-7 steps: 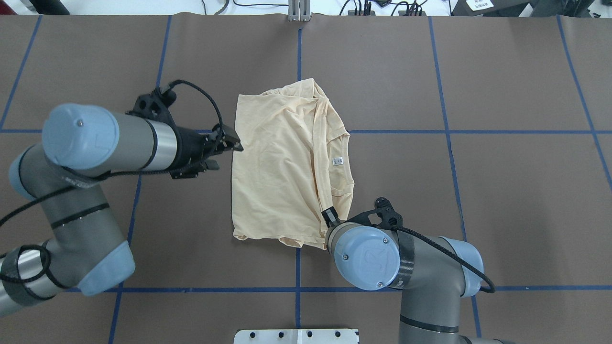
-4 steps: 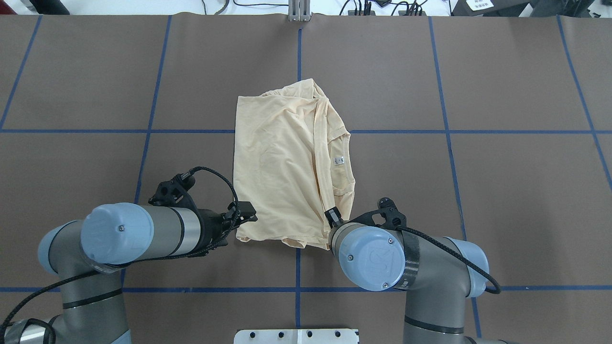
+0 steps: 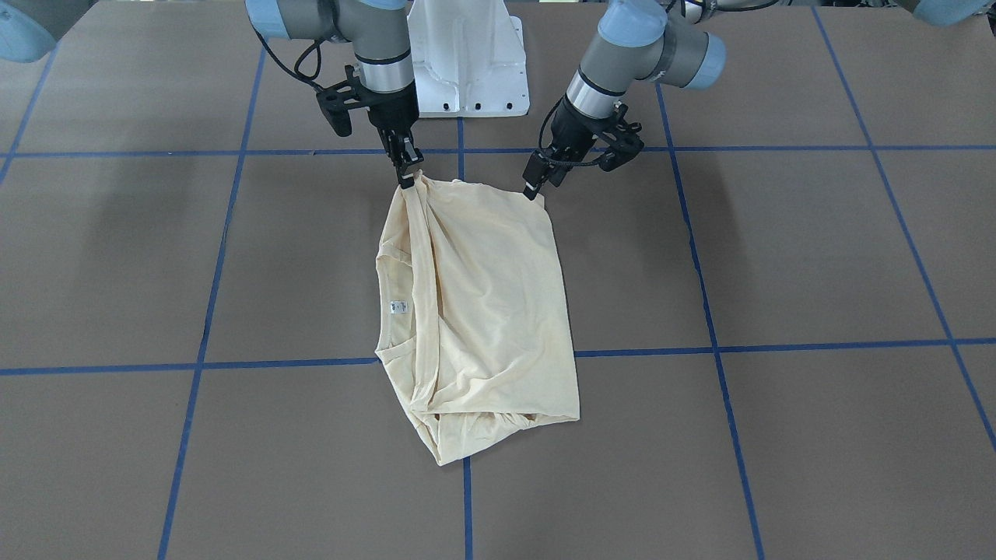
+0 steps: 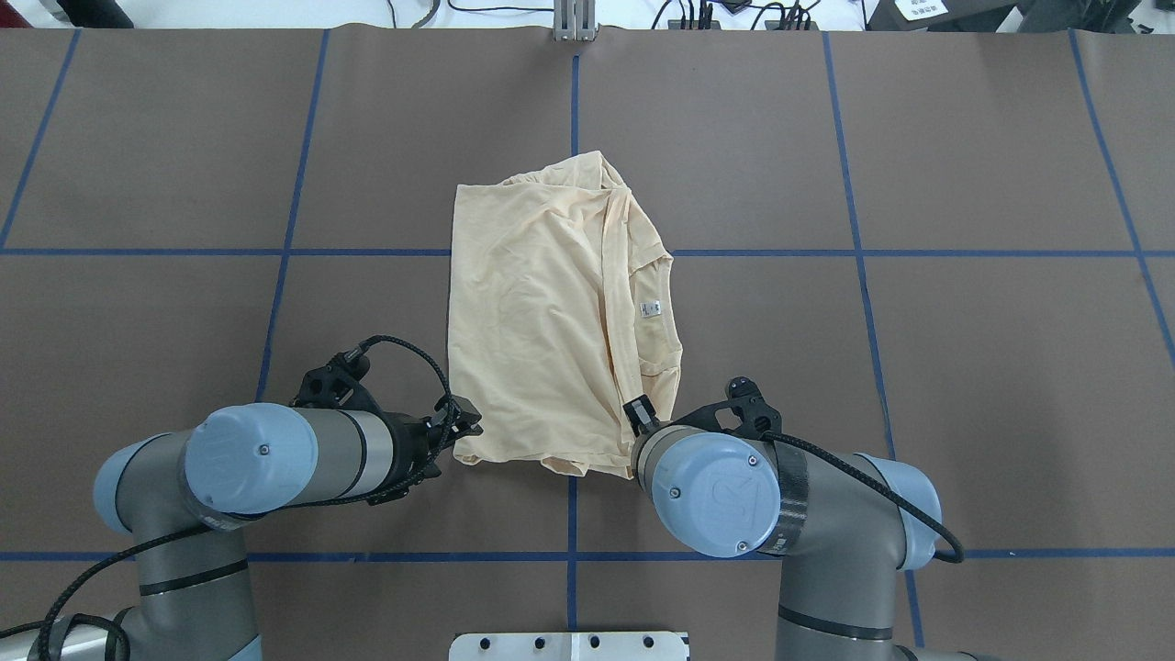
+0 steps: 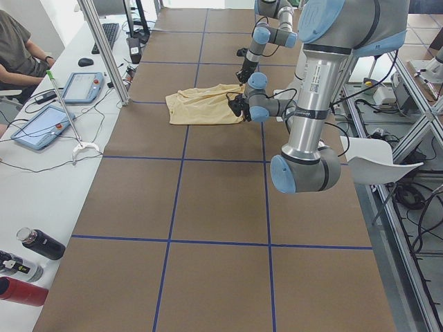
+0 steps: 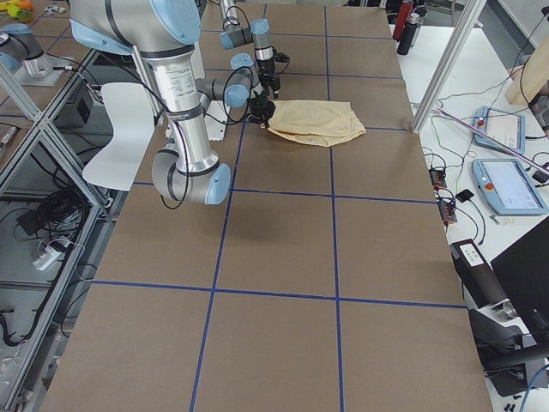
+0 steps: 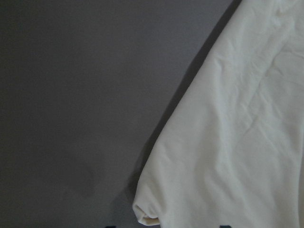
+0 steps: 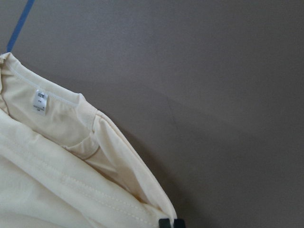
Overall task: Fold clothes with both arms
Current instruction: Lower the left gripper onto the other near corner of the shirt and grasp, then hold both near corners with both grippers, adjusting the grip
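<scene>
The clothes are one cream-yellow shirt (image 4: 551, 312) lying folded at mid-table, its white neck label (image 4: 649, 309) facing up on the right side. The front-facing view shows the same shirt (image 3: 482, 303). My right gripper (image 4: 635, 410) is shut on the shirt's near right corner, which is lifted slightly, and its fingertips (image 8: 171, 222) pinch the cloth edge. My left gripper (image 4: 466, 424) is open at the near left corner. In the left wrist view that corner (image 7: 142, 213) lies between two spread dark tips at the bottom edge. The print is hidden.
Blue tape lines (image 4: 574, 514) grid the brown table cover. The white pedestal base (image 3: 467, 62) stands between the arms. A person (image 5: 17, 48), tablets (image 5: 38, 128) and bottles (image 5: 34, 245) are along the far side bench.
My left arm swung from the shirt's left edge back toward the robot, bringing its gripper to the near left corner. The right gripper kept its hold and hardly moved.
</scene>
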Robot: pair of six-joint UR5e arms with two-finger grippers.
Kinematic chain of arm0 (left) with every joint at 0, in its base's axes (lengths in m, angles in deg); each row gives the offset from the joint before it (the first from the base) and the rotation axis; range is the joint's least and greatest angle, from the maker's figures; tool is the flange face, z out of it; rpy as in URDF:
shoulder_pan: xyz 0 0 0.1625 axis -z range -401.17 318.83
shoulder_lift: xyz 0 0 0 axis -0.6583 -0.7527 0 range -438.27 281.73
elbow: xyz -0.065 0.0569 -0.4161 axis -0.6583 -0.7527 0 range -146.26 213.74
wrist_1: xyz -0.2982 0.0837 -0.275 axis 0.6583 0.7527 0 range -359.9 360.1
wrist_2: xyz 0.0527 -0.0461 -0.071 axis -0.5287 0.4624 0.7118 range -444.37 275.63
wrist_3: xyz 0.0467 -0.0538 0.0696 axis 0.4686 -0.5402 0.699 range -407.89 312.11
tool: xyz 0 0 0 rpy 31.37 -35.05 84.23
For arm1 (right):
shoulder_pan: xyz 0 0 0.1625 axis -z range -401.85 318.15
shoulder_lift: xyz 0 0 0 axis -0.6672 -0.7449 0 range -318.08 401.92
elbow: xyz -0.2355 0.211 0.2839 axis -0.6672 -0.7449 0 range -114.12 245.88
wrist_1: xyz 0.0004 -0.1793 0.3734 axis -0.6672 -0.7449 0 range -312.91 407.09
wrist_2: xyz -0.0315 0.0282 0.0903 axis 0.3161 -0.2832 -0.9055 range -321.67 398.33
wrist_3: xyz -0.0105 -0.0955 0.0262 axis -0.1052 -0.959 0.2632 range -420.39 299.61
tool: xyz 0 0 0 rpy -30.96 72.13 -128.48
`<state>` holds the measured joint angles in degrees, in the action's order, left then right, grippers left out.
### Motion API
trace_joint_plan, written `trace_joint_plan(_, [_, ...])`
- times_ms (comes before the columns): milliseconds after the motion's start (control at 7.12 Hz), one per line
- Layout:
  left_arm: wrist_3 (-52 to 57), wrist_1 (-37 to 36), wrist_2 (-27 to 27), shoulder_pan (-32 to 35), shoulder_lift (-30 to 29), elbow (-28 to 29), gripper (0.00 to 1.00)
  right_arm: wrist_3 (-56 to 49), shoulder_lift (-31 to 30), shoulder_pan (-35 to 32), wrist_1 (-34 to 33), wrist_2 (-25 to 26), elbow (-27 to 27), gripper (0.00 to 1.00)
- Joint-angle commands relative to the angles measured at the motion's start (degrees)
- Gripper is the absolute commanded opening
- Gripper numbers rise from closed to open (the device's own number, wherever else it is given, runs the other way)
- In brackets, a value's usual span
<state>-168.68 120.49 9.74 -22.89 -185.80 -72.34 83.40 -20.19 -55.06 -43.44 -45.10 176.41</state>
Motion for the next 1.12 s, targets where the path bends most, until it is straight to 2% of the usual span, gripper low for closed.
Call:
trace_joint_plan(0, [-0.7, 0.3, -0.2, 0.0, -0.6, 1.6, 0.68, 0.0, 0.0, -0.1, 0.0, -0.1, 0.1, 0.00])
trace_joint_plan(702, [-2.1, 0.3, -0.2, -0.2, -0.8, 1.8, 0.48, 0.0, 0.2, -0.1, 0.0, -0.1, 0.4, 0.00])
trace_joint_plan(983, [-2.2, 0.3, -0.2, -0.3, -1.0, 2.0, 0.48, 0.0, 0.2, -0.1, 0.0, -0.1, 0.4, 0.00])
